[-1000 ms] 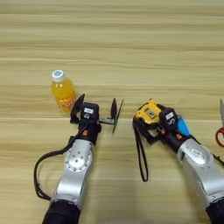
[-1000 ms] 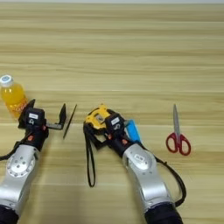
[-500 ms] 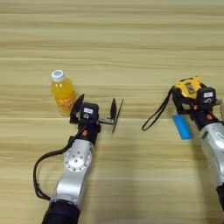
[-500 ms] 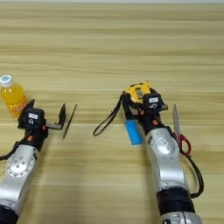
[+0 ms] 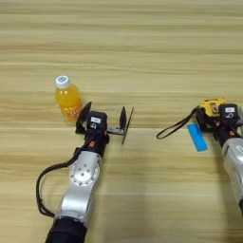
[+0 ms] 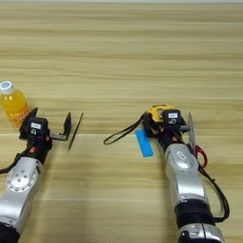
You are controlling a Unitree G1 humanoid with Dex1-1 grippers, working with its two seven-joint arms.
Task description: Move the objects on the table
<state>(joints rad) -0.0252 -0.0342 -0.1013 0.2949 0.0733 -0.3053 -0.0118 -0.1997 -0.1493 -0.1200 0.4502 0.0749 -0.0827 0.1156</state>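
Tape measure [image 6: 159, 113] is clamped in the right gripper [image 6: 163, 124], blue bar [image 6: 144, 143] just beside it. Left gripper [image 5: 104, 122] is spread wide by the juice bottle [image 5: 68, 99].

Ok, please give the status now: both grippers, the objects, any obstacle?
Left gripper open between juice bottle and thin stick. Right gripper at tape measure; grip unclear. Blue bar beside it; scissors close on its right.

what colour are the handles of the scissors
Red, seen best in the right eye view: scissors beside the right arm.
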